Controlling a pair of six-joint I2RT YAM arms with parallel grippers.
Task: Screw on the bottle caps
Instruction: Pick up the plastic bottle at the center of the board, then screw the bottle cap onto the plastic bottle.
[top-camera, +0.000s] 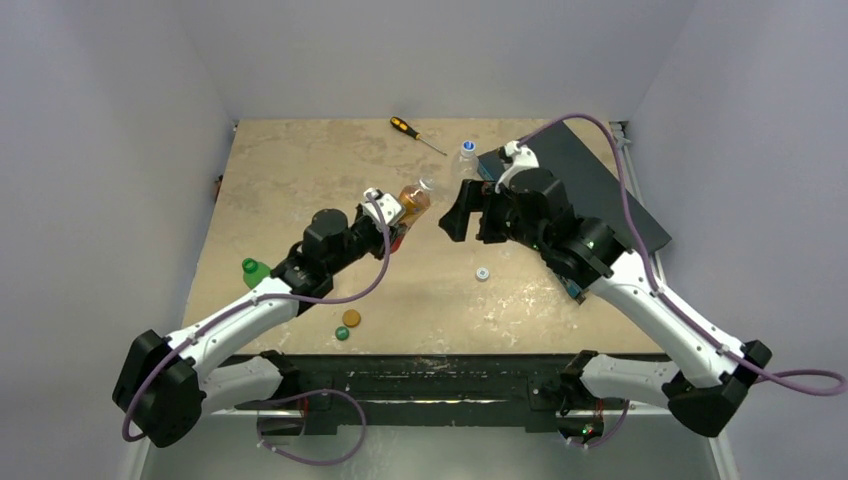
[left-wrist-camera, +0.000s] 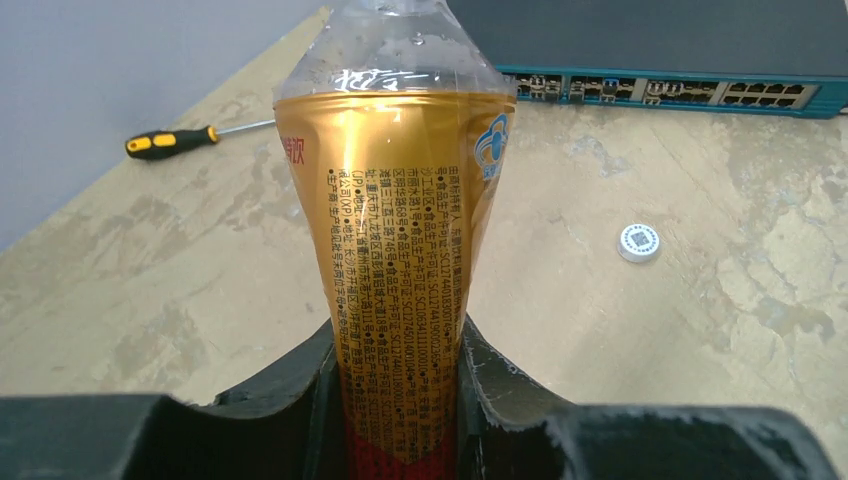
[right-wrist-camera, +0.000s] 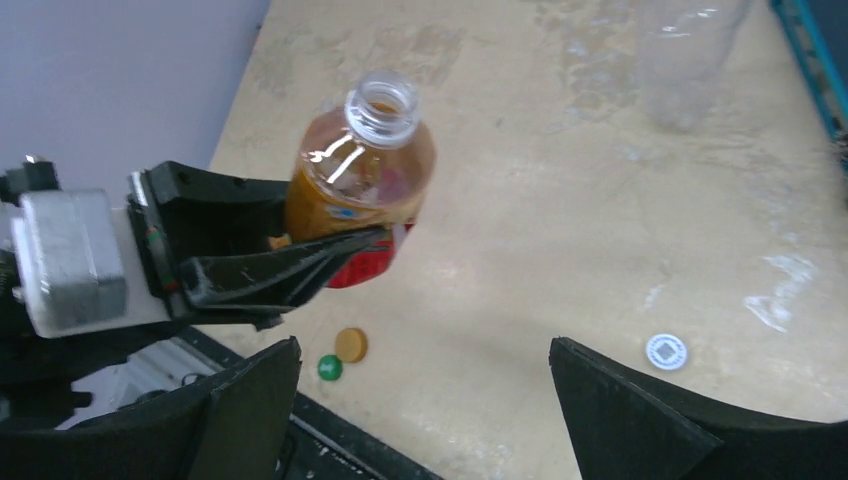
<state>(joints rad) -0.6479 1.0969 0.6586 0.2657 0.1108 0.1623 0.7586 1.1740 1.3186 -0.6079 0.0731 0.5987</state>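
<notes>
My left gripper (left-wrist-camera: 400, 400) is shut on the lower body of the amber-orange bottle (left-wrist-camera: 395, 250), holding it tilted above the table (top-camera: 300, 180). The bottle's neck (right-wrist-camera: 381, 104) is open, with no cap on it. My right gripper (right-wrist-camera: 422, 350) stands open and empty, facing the bottle (top-camera: 412, 200) from the right. A white cap (top-camera: 482, 273) lies on the table below the right gripper (top-camera: 455, 215). An orange cap (top-camera: 351, 318) and a green cap (top-camera: 342, 333) lie together near the front edge. A green bottle (top-camera: 255, 270) lies by the left arm. A clear bottle (top-camera: 466, 158) with a blue cap stands at the back.
A black-and-orange screwdriver (top-camera: 415, 132) lies at the back of the table. A black network switch (top-camera: 580, 185) with a teal front takes up the back right, close behind my right arm. Walls close the left, right and far sides.
</notes>
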